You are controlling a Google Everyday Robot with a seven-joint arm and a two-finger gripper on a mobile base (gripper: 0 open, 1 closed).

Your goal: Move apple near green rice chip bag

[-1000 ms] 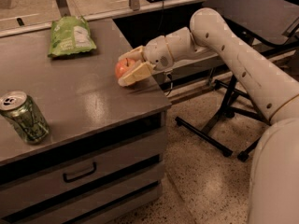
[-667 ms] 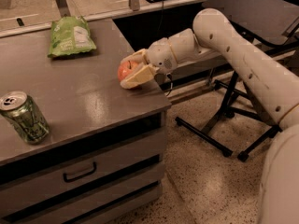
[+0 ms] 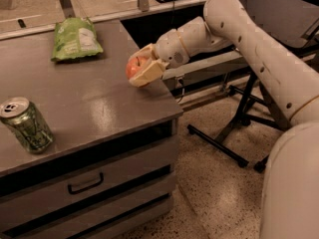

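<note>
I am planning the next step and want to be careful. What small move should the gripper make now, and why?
Probably carry the apple across the table toward the green rice chip bag. The gripper holds the apple at the table's edge nearest the arm, well apart from the bag at the back.

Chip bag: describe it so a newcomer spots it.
On the grey cabinet, the green rice chip bag lies far left; the gripper holds the apple at the right edge. Unlike the shiny can in front, the bag is pale, puffy, crinkled.
</note>
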